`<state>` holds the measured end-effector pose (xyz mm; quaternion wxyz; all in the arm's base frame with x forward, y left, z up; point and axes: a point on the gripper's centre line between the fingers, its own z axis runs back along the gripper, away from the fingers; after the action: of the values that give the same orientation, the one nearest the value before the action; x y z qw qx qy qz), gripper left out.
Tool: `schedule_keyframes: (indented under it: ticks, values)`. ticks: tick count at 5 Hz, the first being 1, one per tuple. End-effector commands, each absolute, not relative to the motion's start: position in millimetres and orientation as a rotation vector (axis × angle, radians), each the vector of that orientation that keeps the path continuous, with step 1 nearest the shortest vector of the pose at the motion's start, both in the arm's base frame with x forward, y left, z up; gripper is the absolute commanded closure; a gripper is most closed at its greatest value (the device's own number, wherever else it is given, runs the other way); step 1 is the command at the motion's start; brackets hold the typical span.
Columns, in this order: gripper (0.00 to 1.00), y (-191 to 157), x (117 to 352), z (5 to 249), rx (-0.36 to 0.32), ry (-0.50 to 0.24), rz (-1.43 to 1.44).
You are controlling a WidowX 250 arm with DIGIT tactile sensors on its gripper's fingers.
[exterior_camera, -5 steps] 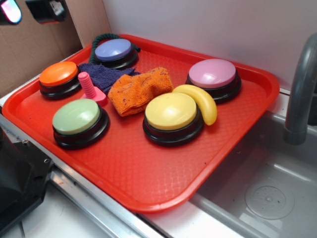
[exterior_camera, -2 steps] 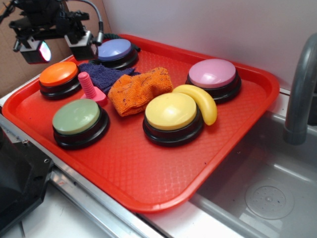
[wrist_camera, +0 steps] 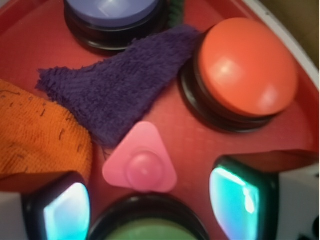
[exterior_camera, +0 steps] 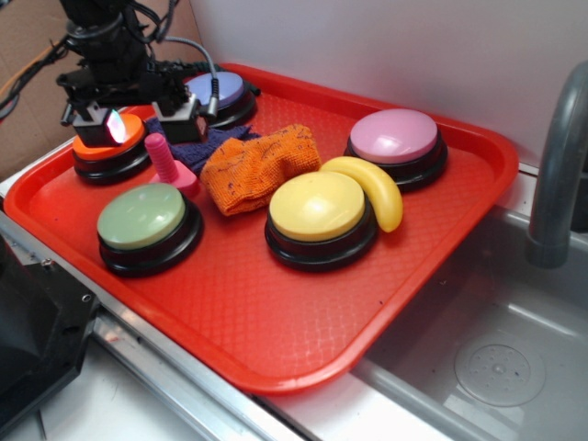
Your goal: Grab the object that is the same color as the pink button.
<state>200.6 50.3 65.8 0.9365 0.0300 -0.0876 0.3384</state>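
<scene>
pale wall and brown cardboard back a red tray (exterior_camera: 276,322) that sits beside a grey sink (exterior_camera: 478,349) with a curved faucet (exterior_camera: 556,175). five dome buttons stand on the tray: the pink button (exterior_camera: 397,138) at the far right, a yellow button (exterior_camera: 318,208) with a toy banana (exterior_camera: 372,188) touching its far side, a green button (exterior_camera: 143,217) near the front left, an orange button (wrist_camera: 247,67) at the left, and a purple-blue button (wrist_camera: 111,9) at the back. an orange cloth (exterior_camera: 257,165) lies mid-tray, its edge over a purple cloth (wrist_camera: 115,90).

the small pink bolt (exterior_camera: 169,163) stands upright on its flat head (rounded-triangle shaped from above), between the orange and green buttons, just beside the purple cloth's tip.

the gripper (exterior_camera: 145,124) hangs above the bolt, its jaws spread apart with nothing between them but the bolt below; in the wrist view the two glowing fingertips (wrist_camera: 242,197) flank the bolt, not touching it.
</scene>
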Motion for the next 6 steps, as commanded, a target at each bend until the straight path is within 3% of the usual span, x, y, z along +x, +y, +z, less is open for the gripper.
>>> schedule_keyframes:
  ticks: [1, 2, 4, 6]
  values:
    - [0.00, 59, 208, 53, 0.068, -0.188, 0.693]
    - [1.00, 60, 207, 49, 0.068, -0.191, 0.705]
    - [1.00, 61, 208, 62, 0.053, -0.233, 0.693]
    - [1.00, 43, 214, 114, -0.015, -0.269, 0.504]
